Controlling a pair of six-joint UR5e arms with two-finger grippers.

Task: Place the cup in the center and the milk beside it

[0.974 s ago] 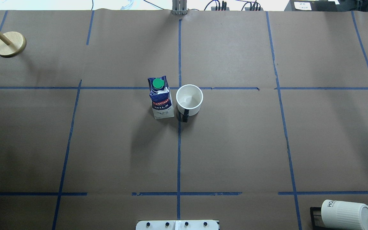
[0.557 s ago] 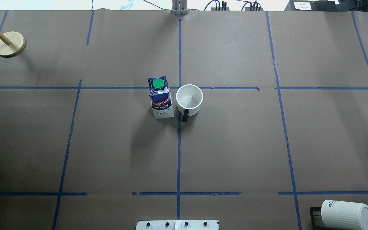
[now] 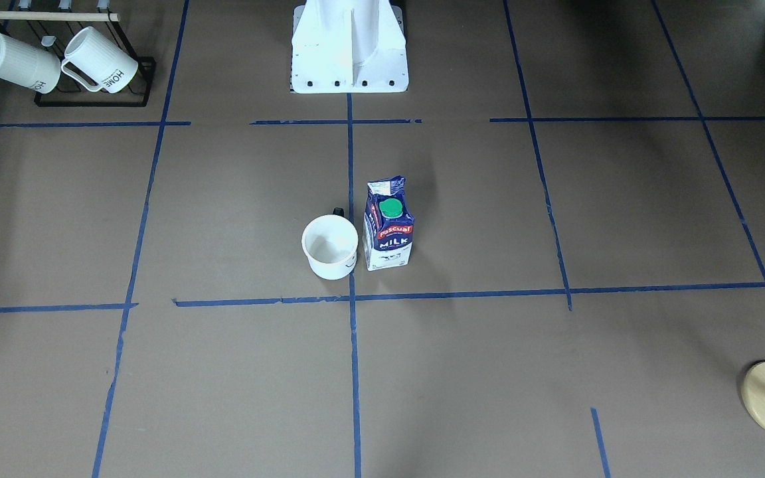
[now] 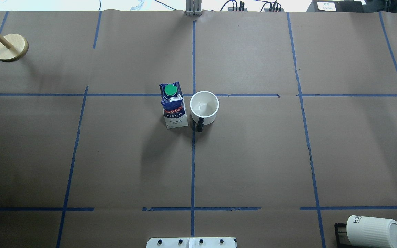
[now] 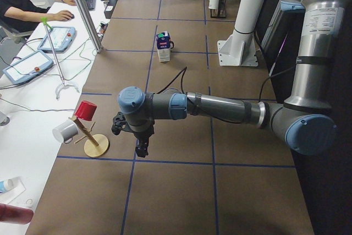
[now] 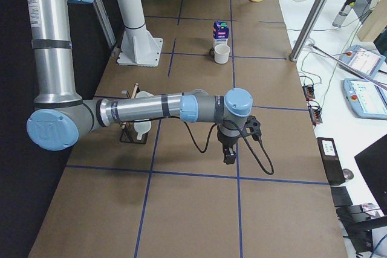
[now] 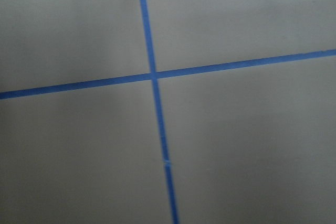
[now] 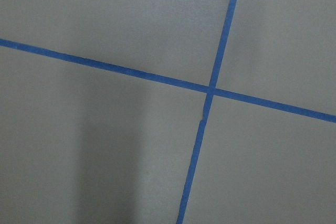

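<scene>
White cup [image 4: 204, 107] stands by the center [image 3: 352, 298], milk [image 4: 174, 111] just left of it; left gripper [image 5: 141, 151] and right gripper [image 6: 230, 158] are both open.

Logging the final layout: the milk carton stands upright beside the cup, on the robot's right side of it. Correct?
Wrong side: the milk carton stands upright beside the cup on the robot's left, as the overhead exterior view shows.

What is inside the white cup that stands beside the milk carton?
Nothing can be seen inside the cup: from overhead its white bottom is bare, with only a small glare. In that view the rim hides the near inner wall.
</scene>
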